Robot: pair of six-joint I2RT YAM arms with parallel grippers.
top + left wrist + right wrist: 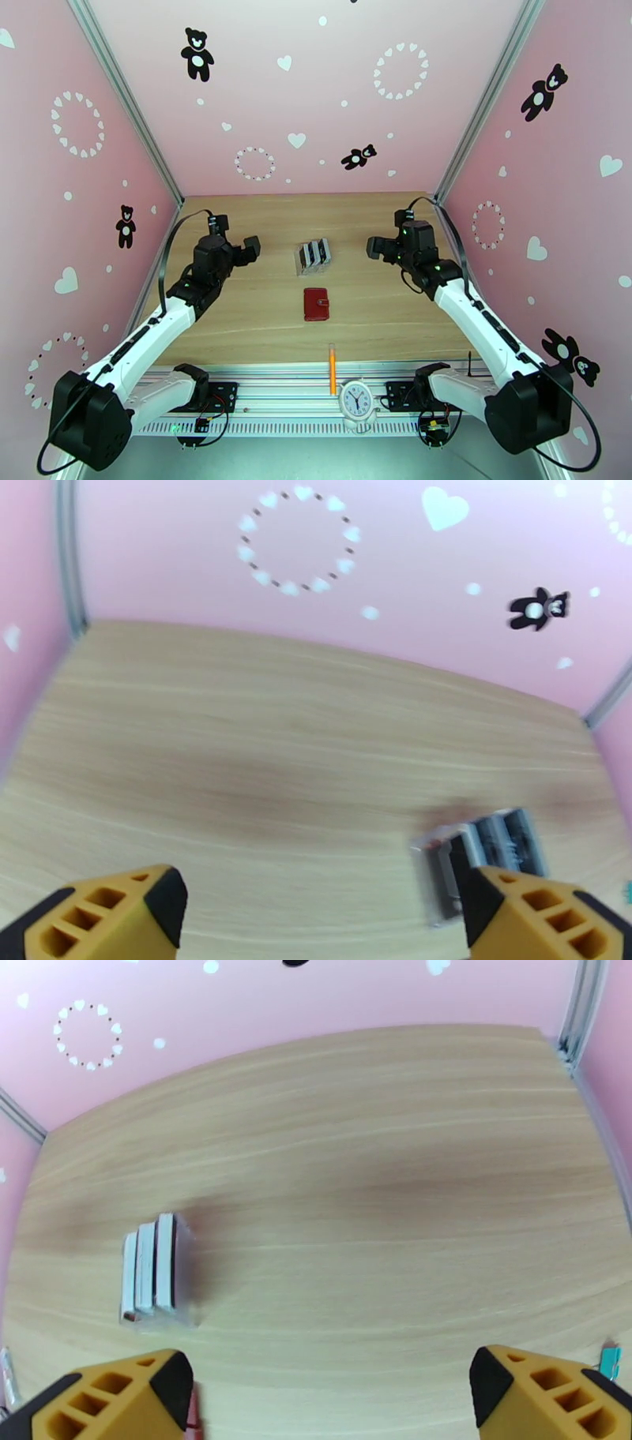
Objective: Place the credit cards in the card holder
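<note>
The card holder (317, 304), a small red wallet, lies closed on the middle of the wooden table (237, 316). Just behind it, several dark and white credit cards (314, 253) stand on edge in a clear slotted rack (303, 267). My left gripper (251, 249) hovers left of the rack and my right gripper (374, 247) hovers right of it. In the left wrist view the left gripper (324, 898) is open and holds nothing, with the cards (494, 845) blurred at lower right. The right gripper (332, 1374) is open too, with the cards (150, 1272) at lower left.
An orange pencil (332, 369) lies at the table's near edge, beside a small white clock (355, 399) on the rail. Pink walls close in the table on three sides. A small teal object (608, 1361) shows at the right wrist view's lower right edge.
</note>
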